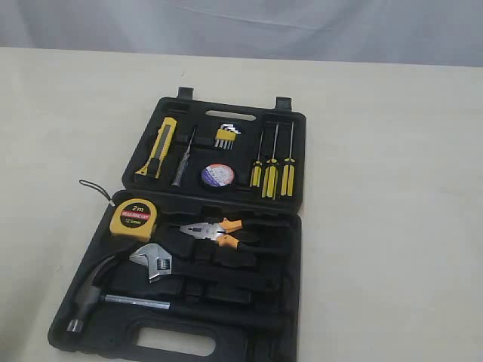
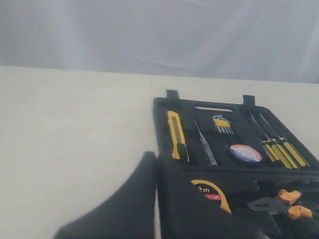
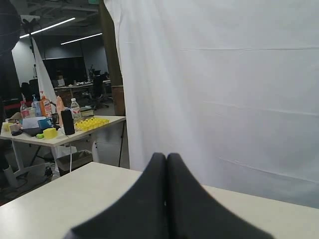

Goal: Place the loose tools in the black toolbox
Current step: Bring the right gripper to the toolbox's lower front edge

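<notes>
A black moulded plastic toolbox (image 1: 260,313) lies open on the beige tabletop (image 1: 392,188). The jaws of the left gripper (image 2: 157,155) and right gripper (image 3: 166,155) are closed, empty.

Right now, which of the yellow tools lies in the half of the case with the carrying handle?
The tape measure, round and marked 2m, beside the pliers. The knife and three screwdrivers lie in the far half.

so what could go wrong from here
1. The tape measure sits at the toolbox corner with its cord trailing onto the table; closing the case may pinch it.
2. The pliers lie angled, handles apart, perhaps unseated, and could stop it shutting.
</notes>
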